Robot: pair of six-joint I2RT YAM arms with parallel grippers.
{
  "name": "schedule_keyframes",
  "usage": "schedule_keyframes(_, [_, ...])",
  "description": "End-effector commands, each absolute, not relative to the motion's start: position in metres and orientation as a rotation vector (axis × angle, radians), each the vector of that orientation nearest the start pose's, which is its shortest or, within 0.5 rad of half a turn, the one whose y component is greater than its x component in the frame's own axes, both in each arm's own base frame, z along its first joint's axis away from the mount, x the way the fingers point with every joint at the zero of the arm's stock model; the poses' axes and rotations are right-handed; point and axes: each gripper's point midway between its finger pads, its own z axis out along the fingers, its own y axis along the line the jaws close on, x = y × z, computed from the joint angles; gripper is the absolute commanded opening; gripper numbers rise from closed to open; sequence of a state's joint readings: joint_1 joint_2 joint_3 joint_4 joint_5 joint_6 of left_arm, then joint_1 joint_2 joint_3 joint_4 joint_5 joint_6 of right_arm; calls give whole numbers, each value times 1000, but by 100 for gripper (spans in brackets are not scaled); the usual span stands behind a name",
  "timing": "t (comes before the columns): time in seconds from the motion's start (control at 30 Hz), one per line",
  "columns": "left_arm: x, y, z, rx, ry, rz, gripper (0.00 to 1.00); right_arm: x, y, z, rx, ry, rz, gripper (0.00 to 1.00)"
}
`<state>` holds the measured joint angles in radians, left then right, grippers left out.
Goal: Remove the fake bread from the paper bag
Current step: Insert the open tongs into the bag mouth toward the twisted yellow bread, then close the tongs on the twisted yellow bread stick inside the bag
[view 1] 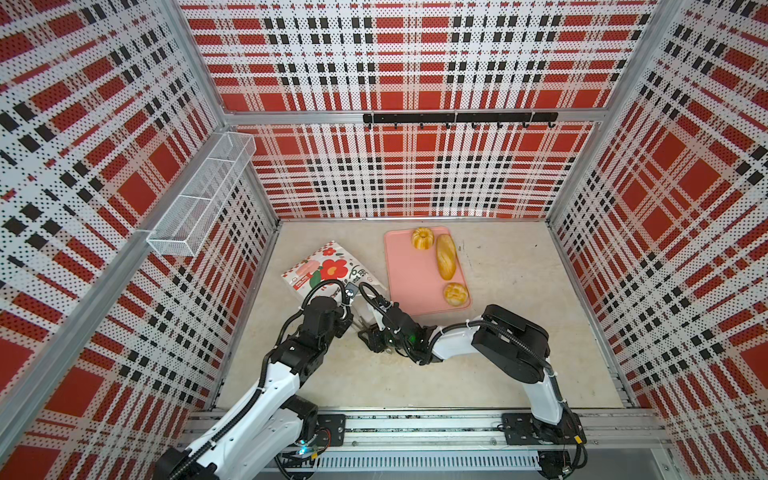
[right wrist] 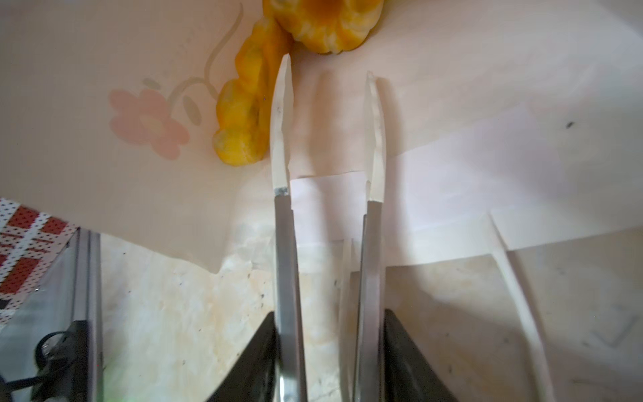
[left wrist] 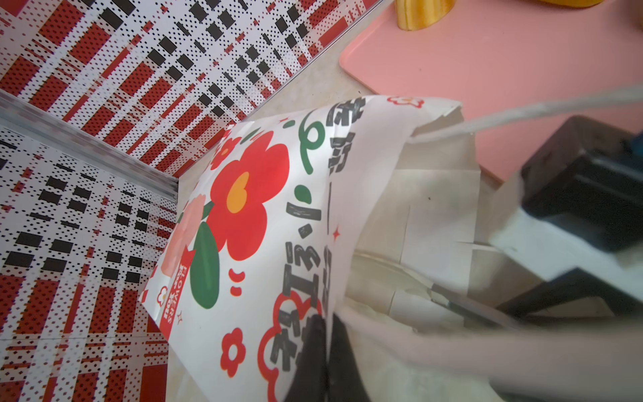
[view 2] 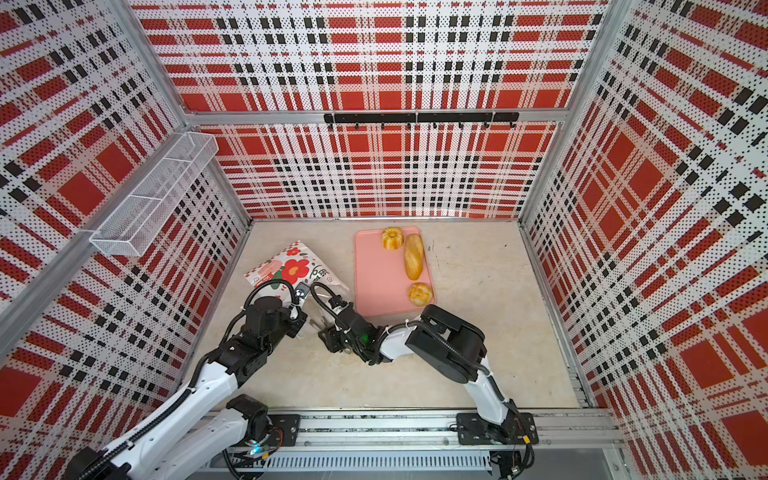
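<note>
The white paper bag point(view 1: 324, 270) point(view 2: 291, 270) with big red flowers lies on its side at the left, mouth toward me. My left gripper point(view 1: 350, 296) point(left wrist: 325, 351) is shut on the upper rim of the bag point(left wrist: 261, 215) and holds the mouth up. My right gripper point(view 1: 362, 325) point(right wrist: 328, 69) reaches into the mouth, open, with nothing between its long fingers. Inside the bag, a yellow braid point(right wrist: 243, 115) of fake bread lies just beside one fingertip. A fluted ring point(right wrist: 327, 24) sits deeper in.
A pink tray point(view 1: 411, 282) point(view 2: 378, 282) lies right of the bag. It carries a fluted ring point(view 1: 422, 238), a long loaf point(view 1: 446, 256) and a round bun point(view 1: 455, 294). A wire basket point(view 1: 199, 195) hangs on the left wall, and a hook rail point(view 1: 457, 118) on the back wall.
</note>
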<state>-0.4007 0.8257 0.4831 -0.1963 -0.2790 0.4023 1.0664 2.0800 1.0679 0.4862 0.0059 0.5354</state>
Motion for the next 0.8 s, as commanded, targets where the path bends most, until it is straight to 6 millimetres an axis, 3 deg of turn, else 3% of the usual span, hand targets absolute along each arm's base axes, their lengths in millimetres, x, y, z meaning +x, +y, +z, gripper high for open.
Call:
schedule_keyframes(0.0, [296,-77,175,635,1961,254,0,285,479,58,-568,2077,833,48])
schedule_keyframes(0.33, [295,-78,172,651,1963,251,0,303,495,63,-611,2048,763,50])
schedule_keyframes(0.53, [295,-79,170,653,1961,244,0,316,501,62,-597,2042,805,48])
schedule_keyframes(0.77, [296,-81,170,652,1957,237,0,314,511,73,-631,2040,883,21])
